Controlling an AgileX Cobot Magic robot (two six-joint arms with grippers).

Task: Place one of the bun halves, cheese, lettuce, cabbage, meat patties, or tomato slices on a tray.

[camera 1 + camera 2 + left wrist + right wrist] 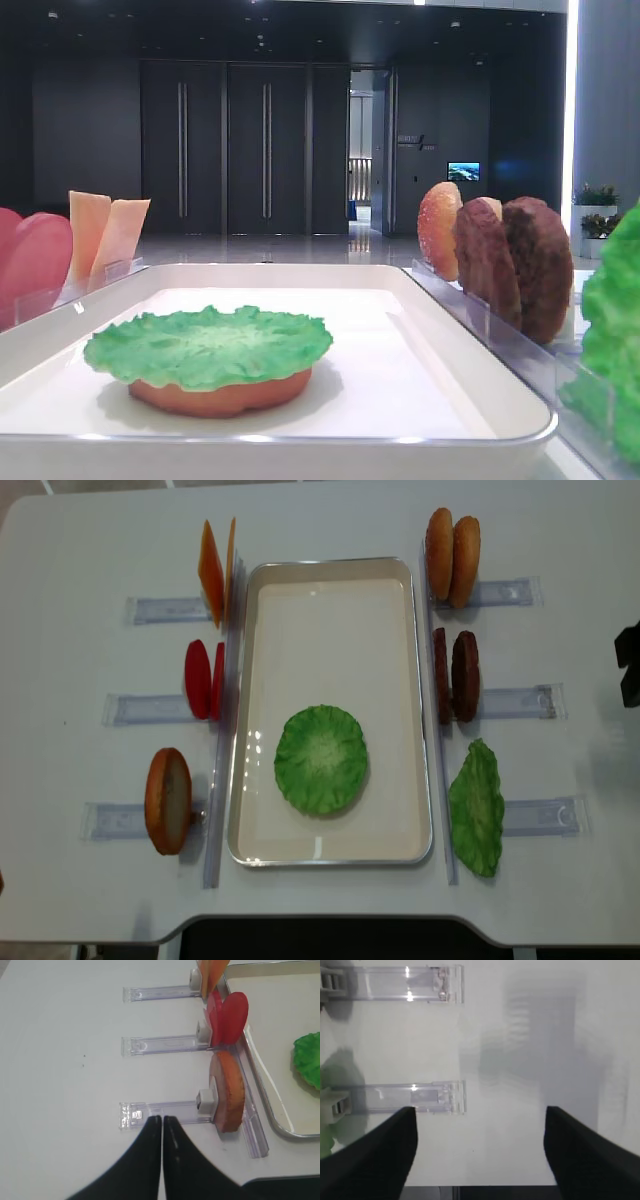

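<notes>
One lettuce leaf [321, 759] was laid over a bun half [222, 391] on the floor of the white tray [331, 572], toward its near end. No brand, label or writing could be read anywhere. The left gripper [162, 1119] was seen clenched and empty above a clear holder [165, 1111] beside an upright bun half [230, 1091]. The right gripper [479, 1115] was spread wide above the bare table [520, 1035], nothing grasped.
</notes>
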